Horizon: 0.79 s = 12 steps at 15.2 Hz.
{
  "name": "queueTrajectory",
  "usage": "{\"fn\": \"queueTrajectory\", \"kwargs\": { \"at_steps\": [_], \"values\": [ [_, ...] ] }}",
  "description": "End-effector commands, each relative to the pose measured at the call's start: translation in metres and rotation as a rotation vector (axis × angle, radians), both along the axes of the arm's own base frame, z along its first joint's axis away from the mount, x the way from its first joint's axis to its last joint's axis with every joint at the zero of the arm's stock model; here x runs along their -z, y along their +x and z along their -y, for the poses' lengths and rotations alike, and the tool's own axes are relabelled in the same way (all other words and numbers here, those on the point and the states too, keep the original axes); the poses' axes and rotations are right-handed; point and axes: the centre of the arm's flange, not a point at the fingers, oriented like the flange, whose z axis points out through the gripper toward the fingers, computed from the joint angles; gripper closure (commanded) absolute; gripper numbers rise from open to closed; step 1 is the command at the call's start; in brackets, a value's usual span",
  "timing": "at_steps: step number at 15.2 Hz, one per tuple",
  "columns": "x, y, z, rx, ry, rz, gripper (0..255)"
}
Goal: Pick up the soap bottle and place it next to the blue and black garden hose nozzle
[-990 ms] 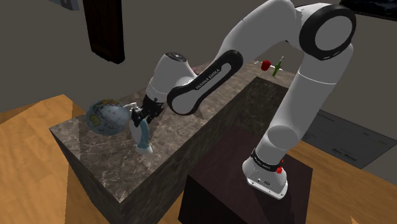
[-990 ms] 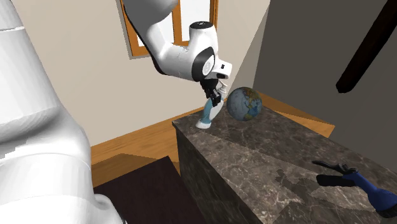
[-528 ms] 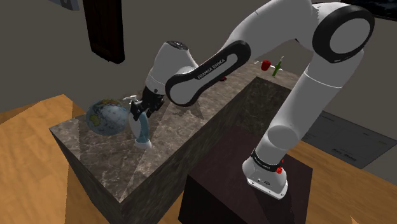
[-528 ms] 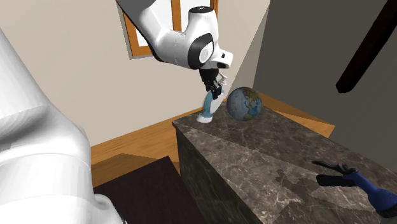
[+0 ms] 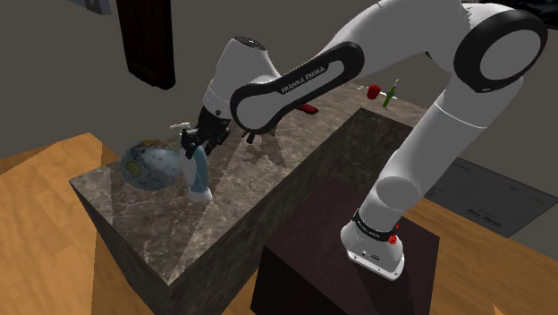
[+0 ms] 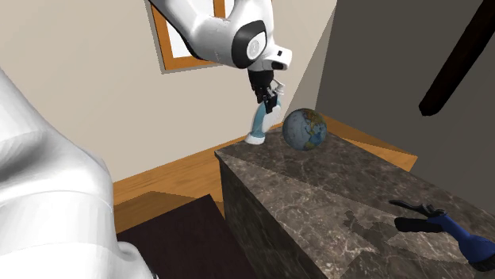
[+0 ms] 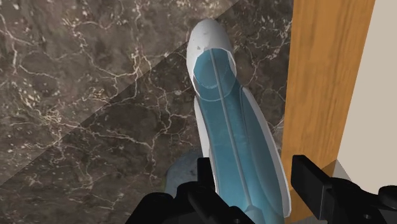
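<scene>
Gripper [image 5: 195, 148] is clasping the soap bottle [image 5: 200, 179] near its top, left of centre in the shoulder view, just beside the globe [image 5: 147, 166]. Judgement: raising it straight up is looking safest, clearing the globe before swinging toward the hose nozzle [image 6: 446, 231] lying at the second exterior view's lower right.

Arm arched high, gripper [image 5: 196, 146] pointing down.
Black fingers [image 7: 310, 178] clasp the soap bottle [image 7: 232, 121] near its upper end, the white wrist directly above the bottle.

soap bottle [image 5: 198, 177]: white, blue-tinted body, near upright, just beside globe [image 5: 147, 167]. hose nozzle [image 6: 446, 227]: blue and black, lying flat, well apart from globe.
</scene>
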Motion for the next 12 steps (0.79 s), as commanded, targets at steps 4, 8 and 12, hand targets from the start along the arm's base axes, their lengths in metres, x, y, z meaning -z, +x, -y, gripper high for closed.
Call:
{"fn": "queueTrajectory", "kwargs": {
  "at_steps": [4, 8, 12],
  "values": [
    [-0.028, 0.000, 0.001, 0.000, 0.000, 0.000, 255],
    [-0.049, 0.000, 0.001, 0.000, 0.000, 0.000, 255],
    [-0.070, 0.000, 0.001, 0.000, 0.000, 0.000, 255]
  ]
}}
